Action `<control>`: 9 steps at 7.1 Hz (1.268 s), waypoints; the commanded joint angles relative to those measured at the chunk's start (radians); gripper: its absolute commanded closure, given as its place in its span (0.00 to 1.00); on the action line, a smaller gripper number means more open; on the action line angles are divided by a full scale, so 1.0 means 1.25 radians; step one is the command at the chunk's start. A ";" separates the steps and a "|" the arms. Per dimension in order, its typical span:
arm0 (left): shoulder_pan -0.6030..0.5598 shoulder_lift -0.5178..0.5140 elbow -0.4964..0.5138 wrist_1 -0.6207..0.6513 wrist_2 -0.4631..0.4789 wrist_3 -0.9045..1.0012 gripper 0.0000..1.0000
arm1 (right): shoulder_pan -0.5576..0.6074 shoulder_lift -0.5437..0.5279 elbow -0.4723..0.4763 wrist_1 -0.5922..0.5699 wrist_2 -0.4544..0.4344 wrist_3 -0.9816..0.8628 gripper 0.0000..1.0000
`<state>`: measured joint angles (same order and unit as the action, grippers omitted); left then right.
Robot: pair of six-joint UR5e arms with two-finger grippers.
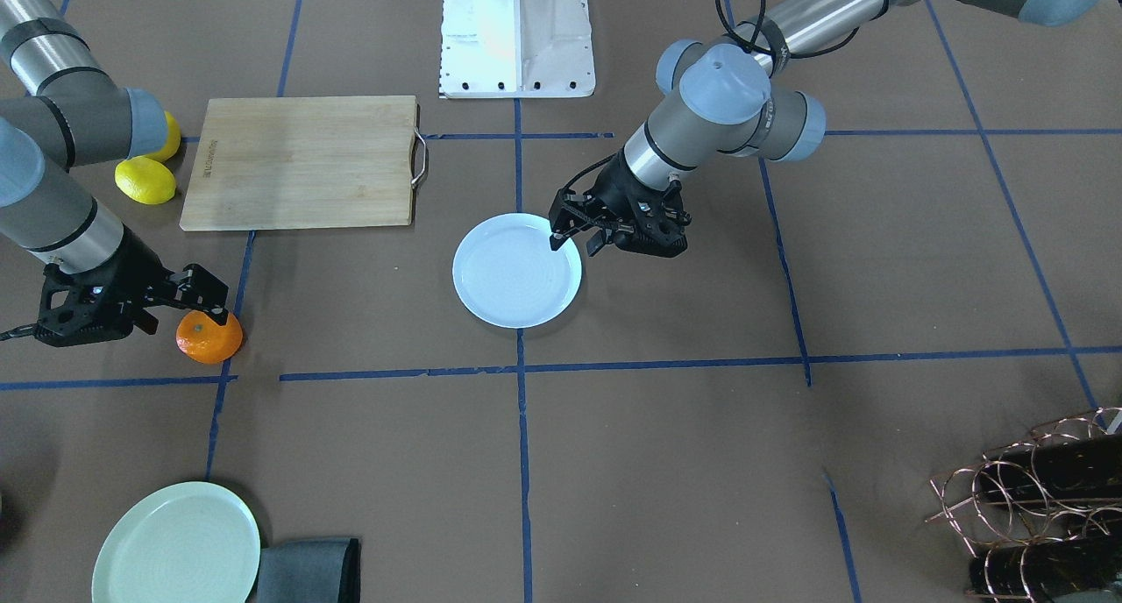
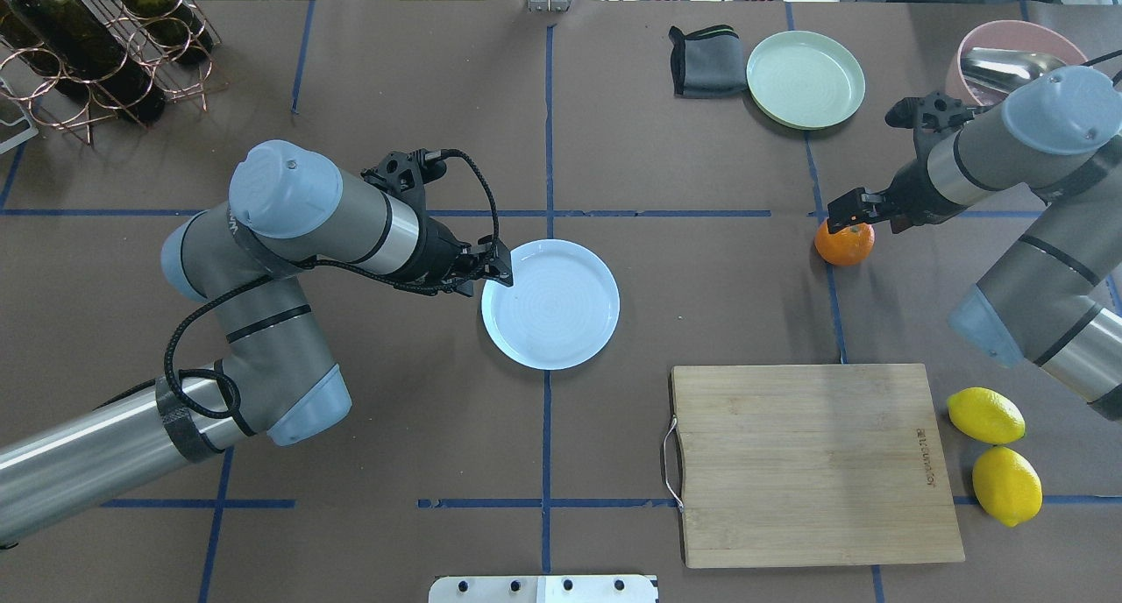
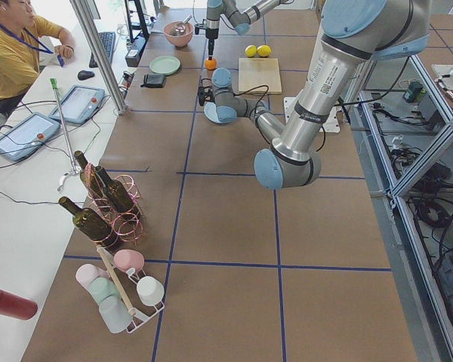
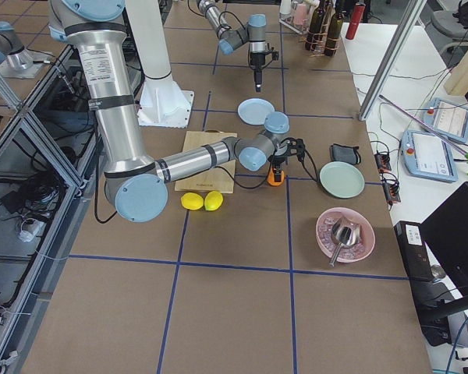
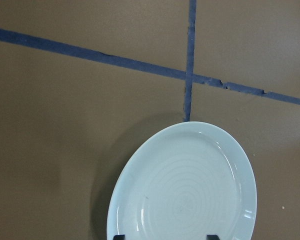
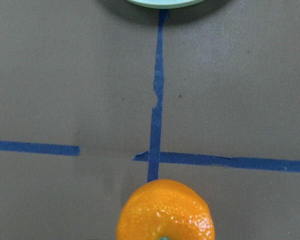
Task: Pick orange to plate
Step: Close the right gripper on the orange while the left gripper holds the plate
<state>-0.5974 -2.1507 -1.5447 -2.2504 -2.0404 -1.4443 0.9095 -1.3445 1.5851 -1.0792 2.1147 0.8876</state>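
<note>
Two yellow lemons (image 2: 985, 416) and a wooden cutting board (image 2: 811, 463) are lying nearest, lower right of the overhead view, playing no part. Mid-frame, the left gripper (image 2: 501, 273) is hovering at the left rim of the round pale bluish-white plate (image 2: 550, 305), fingers parted and empty, apparently waiting. Farther, upper right, the right gripper (image 2: 843, 212) is hanging over the small bright-orange fruit (image 2: 844, 244), which is sitting on the table (image 2: 701, 279). Its jaws are spread with nothing gripped, seemingly lining up a grasp.

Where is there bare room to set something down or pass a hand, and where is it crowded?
Bare: the plate itself; the stretch between plate and orange; the middle strip between wine rack and grey cloth. Crowded: around the right hand, with green plate, cutting board, lemons.
</note>
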 commanded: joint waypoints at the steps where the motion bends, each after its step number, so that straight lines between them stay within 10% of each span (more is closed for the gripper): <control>1: 0.001 0.002 0.000 0.000 0.000 0.001 0.37 | -0.020 0.031 -0.035 -0.001 -0.040 0.000 0.00; 8: -0.001 0.007 -0.014 0.001 0.000 -0.001 0.35 | -0.028 0.031 -0.084 0.007 -0.031 0.002 0.00; 9: -0.001 0.007 -0.014 0.001 0.000 -0.001 0.35 | -0.029 0.031 -0.083 0.006 -0.030 0.004 0.14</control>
<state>-0.5983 -2.1421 -1.5608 -2.2489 -2.0402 -1.4450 0.8742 -1.3047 1.4808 -1.0711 2.0752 0.8904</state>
